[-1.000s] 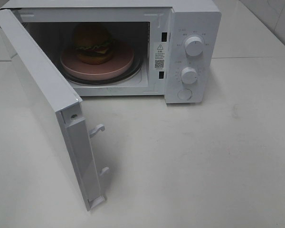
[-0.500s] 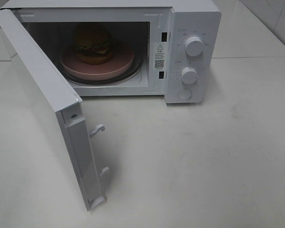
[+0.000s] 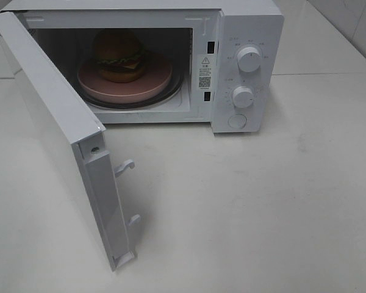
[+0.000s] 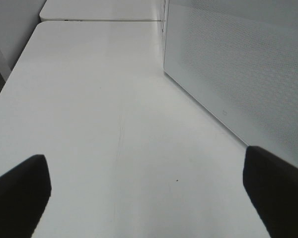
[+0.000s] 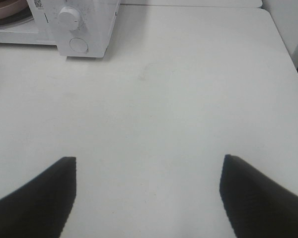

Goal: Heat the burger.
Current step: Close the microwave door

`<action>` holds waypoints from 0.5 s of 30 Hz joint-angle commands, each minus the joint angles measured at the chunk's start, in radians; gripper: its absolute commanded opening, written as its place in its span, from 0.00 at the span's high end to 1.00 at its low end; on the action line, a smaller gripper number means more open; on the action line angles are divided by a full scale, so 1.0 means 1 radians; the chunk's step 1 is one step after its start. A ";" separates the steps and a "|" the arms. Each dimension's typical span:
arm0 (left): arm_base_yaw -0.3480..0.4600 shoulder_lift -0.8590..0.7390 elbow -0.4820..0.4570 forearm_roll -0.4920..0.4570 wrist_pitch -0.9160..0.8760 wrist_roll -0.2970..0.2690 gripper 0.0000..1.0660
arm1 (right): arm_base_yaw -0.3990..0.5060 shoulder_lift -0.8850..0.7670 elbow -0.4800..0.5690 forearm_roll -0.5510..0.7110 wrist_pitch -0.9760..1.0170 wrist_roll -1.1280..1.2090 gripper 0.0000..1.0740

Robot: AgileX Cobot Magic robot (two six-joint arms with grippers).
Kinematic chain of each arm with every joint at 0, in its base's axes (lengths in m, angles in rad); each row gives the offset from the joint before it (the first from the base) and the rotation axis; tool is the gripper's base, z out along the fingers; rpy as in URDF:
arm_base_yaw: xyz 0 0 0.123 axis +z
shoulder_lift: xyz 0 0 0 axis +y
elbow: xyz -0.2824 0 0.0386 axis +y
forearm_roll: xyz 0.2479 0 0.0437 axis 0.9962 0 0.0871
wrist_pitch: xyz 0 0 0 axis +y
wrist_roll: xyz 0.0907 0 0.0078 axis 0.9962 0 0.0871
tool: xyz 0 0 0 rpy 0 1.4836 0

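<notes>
Left pincer (image 4: 145,166): fingers wide apart, nothing between them, only bare white surface (image 4: 99,124) underneath. The microwave's open door (image 4: 238,74) runs close alongside one of its fingers, not touching. Right pincer (image 5: 149,162): also spread, also empty, hanging over the surface. Well ahead of it I've got the microwave (image 5: 97,25), with its lower knob (image 5: 70,17) and round button (image 5: 79,45) facing me. The burger (image 3: 119,56) is far from both pincers, inside the cavity, sitting upright on the pink plate (image 3: 125,85). There's a dark ring under the plate, probably the glass turntable; it's too dim in there to be sure. From up high, neither pincer shows.
</notes>
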 commanded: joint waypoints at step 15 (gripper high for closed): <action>-0.004 -0.003 -0.002 -0.035 -0.010 0.000 0.01 | -0.008 -0.027 0.003 0.003 -0.008 -0.002 0.29</action>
